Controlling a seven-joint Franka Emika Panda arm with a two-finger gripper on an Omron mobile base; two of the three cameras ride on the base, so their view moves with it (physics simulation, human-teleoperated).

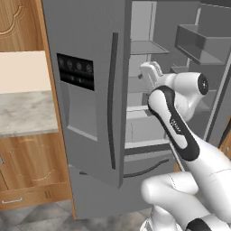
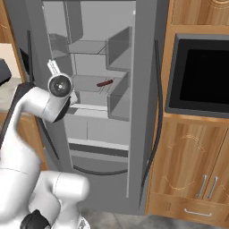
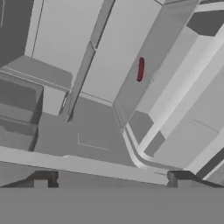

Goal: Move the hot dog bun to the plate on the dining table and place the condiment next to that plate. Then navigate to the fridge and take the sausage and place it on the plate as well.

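Observation:
The fridge (image 1: 90,117) stands in front of me with its right door swung open, and my arm reaches into it. The sausage (image 2: 105,83), slim and dark red-brown, lies on a grey middle shelf (image 2: 89,85). In the hand view the sausage (image 3: 140,69) is far ahead, up and to the right of centre. My gripper (image 3: 111,178) is open, its dark fingertips (image 3: 43,178) set wide apart with nothing between them, well short of the sausage. The white hand (image 1: 151,72) is level with the shelves. The hot dog bun, plate, dining table and condiment are out of view.
The fridge's partly open left door carries a dark dispenser panel (image 1: 76,71). Door bins (image 1: 198,43) hang on the open right door. A marbled counter (image 1: 22,113) over wooden cabinets stands to the left. A dark built-in oven (image 2: 201,76) in wooden cabinetry is to the right.

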